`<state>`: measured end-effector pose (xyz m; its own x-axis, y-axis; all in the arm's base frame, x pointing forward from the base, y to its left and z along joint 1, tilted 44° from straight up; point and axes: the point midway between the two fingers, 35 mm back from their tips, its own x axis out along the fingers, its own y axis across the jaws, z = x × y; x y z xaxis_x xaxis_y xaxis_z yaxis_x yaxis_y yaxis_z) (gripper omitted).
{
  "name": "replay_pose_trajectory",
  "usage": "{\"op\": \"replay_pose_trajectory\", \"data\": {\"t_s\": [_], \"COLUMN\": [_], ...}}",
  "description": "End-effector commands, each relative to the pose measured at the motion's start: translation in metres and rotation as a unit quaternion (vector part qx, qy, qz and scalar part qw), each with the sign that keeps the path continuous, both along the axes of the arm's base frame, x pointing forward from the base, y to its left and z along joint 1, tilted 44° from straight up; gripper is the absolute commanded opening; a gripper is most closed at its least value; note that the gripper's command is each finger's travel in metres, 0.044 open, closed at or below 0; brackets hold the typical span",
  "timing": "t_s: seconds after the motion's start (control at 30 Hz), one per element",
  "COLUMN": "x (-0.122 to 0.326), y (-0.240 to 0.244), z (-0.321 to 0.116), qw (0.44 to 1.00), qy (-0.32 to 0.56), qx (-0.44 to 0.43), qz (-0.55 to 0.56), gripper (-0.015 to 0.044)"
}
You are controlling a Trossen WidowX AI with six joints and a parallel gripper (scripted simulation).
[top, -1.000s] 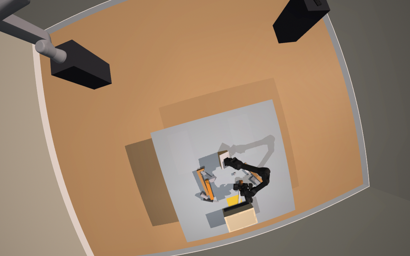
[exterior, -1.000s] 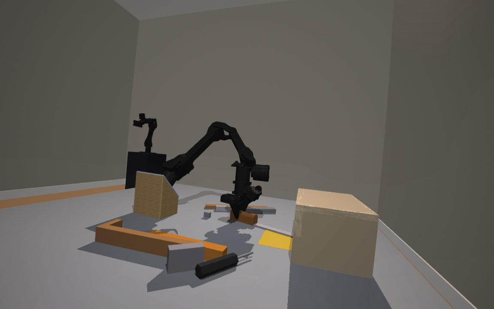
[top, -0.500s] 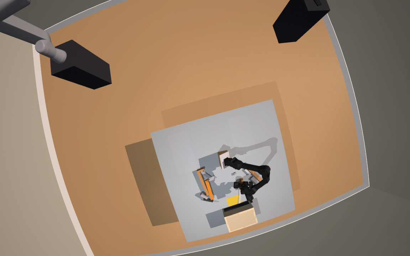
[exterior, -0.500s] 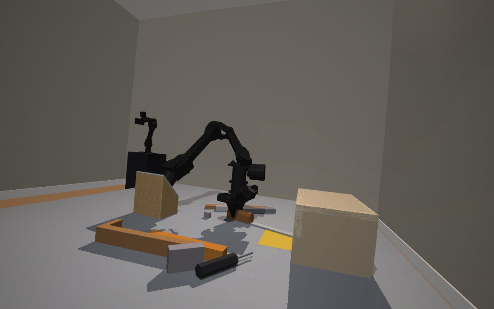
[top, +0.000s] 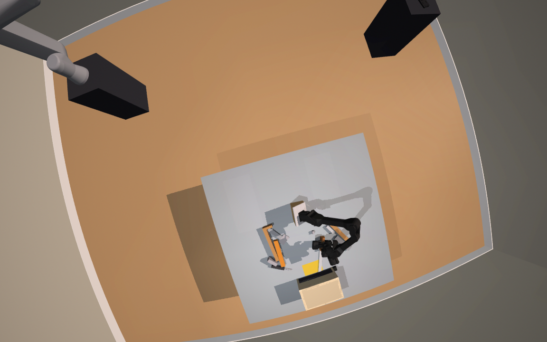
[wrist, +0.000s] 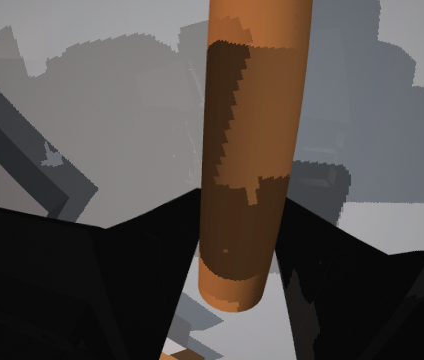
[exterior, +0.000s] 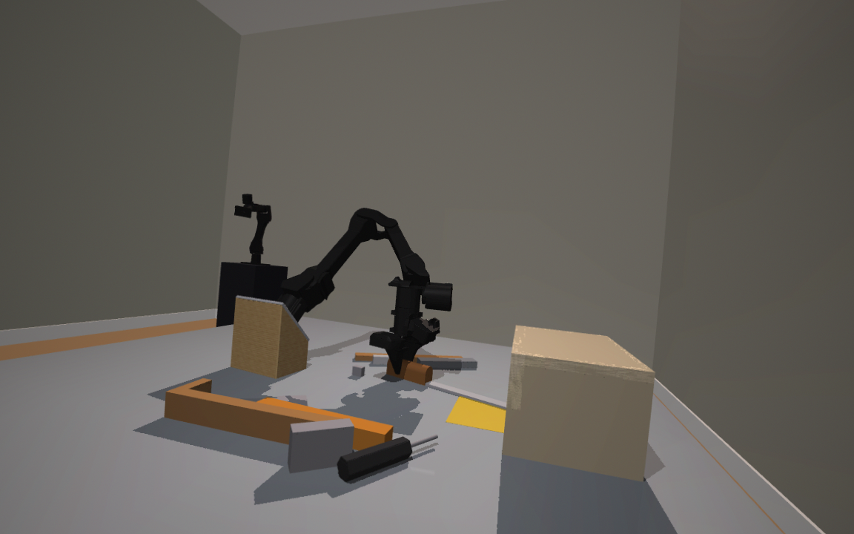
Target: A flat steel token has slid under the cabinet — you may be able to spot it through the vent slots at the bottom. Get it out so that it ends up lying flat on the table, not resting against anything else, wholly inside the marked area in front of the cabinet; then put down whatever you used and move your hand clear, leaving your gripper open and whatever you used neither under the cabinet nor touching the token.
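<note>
My gripper (top: 322,244) (exterior: 398,368) (wrist: 239,202) is shut on the orange handle (exterior: 419,372) (wrist: 254,120) of a long tool, low over the table. The tool's thin pale shaft (top: 320,260) (exterior: 466,392) runs from the handle along the right side of the yellow marked area (top: 309,268) (exterior: 473,414) in the top view, to the cabinet (top: 322,293) (exterior: 576,414). The cabinet hides the shaft's far end, so I cannot tell how far under it reaches. The black vent slots (top: 311,276) show at the cabinet's front. The steel token cannot be made out in any view.
An orange L-shaped bar (exterior: 237,410), a grey block (exterior: 320,446) and a black-handled tool (exterior: 375,458) lie left of the marked area in the top view. A small grey cube (top: 312,232) (exterior: 357,371) is near the gripper. Orange and grey bars (top: 339,233) lie under the arm.
</note>
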<state>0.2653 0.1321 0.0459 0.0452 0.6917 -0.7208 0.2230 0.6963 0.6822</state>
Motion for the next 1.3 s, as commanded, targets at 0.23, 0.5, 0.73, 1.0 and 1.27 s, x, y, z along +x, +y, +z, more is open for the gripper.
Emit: {"op": "replay_pose_trajectory", "data": {"t_s": [0.23,0.5,0.73,1.0,1.27], "x": [-0.014,-0.023,-0.03,-0.028,-0.03], "y": [0.003,0.006,0.008,0.009,0.01], "z": [0.001,0.003,0.005,0.007,0.009], "qw": [1.0,1.0,1.0,1.0,1.0], "qy": [0.004,0.005,0.005,0.002,0.004], "qx": [0.0,0.0,0.0,0.0,0.0], "qz": [-0.001,-0.001,-0.001,-0.001,-0.001], "gripper": [0.0,0.0,0.0,0.0,0.0053]}}
